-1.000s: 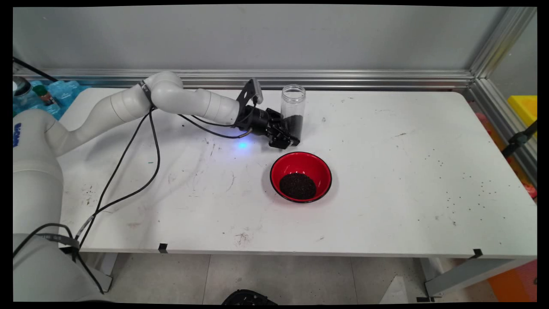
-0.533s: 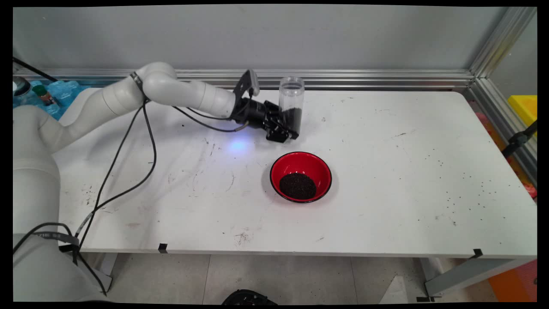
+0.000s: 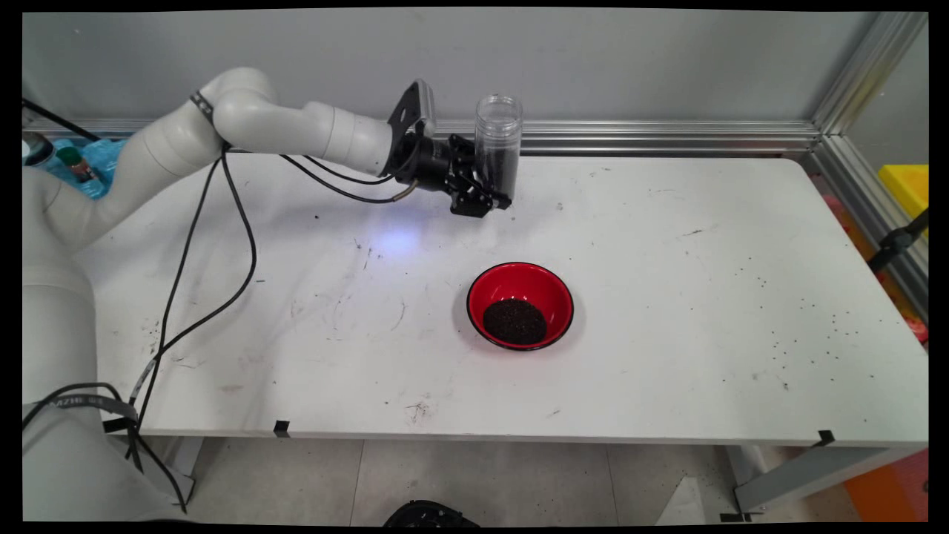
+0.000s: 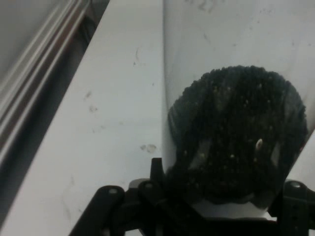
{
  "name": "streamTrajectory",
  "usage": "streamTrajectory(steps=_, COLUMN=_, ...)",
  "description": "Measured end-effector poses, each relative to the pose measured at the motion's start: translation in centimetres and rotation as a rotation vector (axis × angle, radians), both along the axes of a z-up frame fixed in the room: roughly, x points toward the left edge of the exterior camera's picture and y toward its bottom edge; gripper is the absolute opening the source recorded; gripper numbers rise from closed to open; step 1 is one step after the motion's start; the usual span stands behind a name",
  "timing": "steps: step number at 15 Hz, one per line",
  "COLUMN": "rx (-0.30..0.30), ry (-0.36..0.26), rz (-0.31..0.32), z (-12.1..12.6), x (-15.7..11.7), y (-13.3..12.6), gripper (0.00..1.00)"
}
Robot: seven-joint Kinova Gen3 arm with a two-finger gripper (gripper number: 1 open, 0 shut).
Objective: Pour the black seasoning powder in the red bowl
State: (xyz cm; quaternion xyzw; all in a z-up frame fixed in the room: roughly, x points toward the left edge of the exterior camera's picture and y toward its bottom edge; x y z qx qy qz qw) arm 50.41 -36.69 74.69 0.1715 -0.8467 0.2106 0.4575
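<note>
The pincer (image 3: 485,194) is clenched on a clear plastic jar (image 3: 498,141), gripping it low on its body so that the jar stands upright above the black fingers. The jar is open at the top and its lower part holds dark granules (image 3: 498,172); its upper part is see-through and unfilled. Jar and pincer hang in the air above the counter (image 3: 667,297), up and a little left of the red bowl (image 3: 520,305), well apart from it and over the counter's far strip near the aluminium rail (image 3: 630,137) at the foot of the wall.

In the hand view the jar (image 4: 236,98) fills the right of the picture, with the dark granules (image 4: 236,142) heaped against its wall directly above the black linkage of the pincer (image 4: 216,206), whose links close in on both sides of the jar's base. To the left of the jar lie the white counter (image 4: 113,123) and the rail (image 4: 34,83).

The red bowl sits on the counter near its middle, black-rimmed, with a mound of the same dark granules (image 3: 514,321) in its bottom. Right of the bowl, small dark specks (image 3: 801,334) lie scattered over the counter. Left of the bowl, black cables (image 3: 222,245) droop from the white arm (image 3: 296,133), which reaches in from the left towards the jar.
</note>
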Motion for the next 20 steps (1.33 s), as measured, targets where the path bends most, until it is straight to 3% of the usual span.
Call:
streamTrajectory(steps=9, rx=-0.342, ry=-0.182, rz=-0.212, z=2.5, x=-1.4, y=2.4, gripper=0.00)
streamTrajectory(steps=20, rx=-0.685, ry=-0.433, rz=-0.336, z=1.6, x=-3.7, y=2.1, gripper=0.00)
